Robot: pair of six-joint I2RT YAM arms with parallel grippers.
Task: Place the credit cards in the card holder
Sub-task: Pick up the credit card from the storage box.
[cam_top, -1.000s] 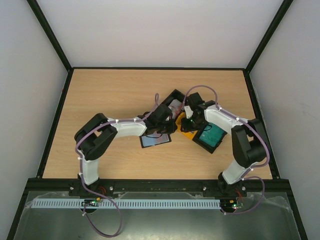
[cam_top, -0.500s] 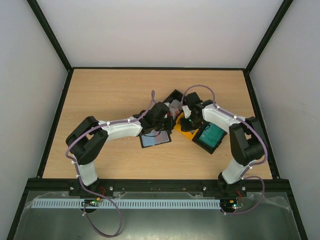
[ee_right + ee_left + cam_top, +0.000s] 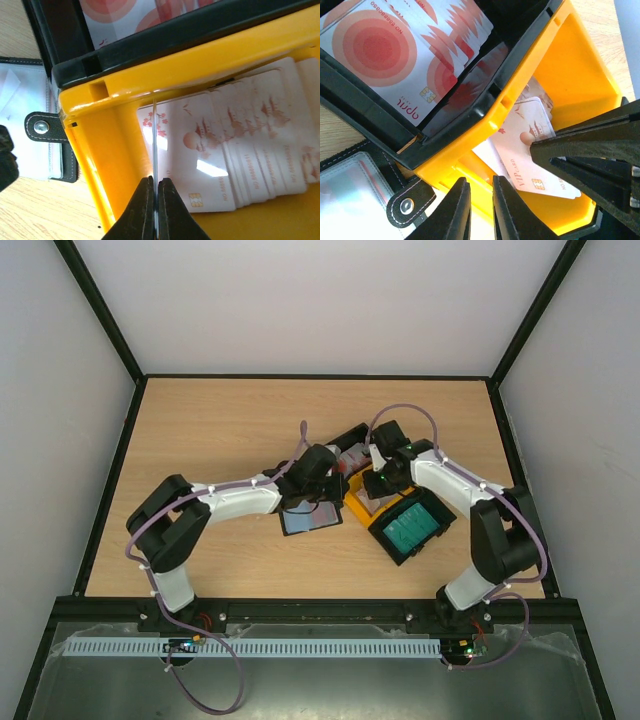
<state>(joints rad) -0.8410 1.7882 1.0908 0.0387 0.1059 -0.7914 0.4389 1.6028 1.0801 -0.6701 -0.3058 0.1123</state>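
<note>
Overhead hides grip; right wrist shows right claw (image 3: 155,181) pinching card (image 3: 154,150) edge-on.

Right gripper (image 3: 155,183) pinches a credit card (image 3: 154,131) edge-on (left gripper (image 3: 481,187) barely parted).

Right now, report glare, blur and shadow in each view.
Top external: even light, soft shadows on the table, no glare. Left wrist: red cards sharp, mirrored in the glossy black bin wall; right gripper a dark mass with little detail. Right wrist: white glare patch on the pale cards; held card only a thin bright edge; yellow bin wall shines.
</note>
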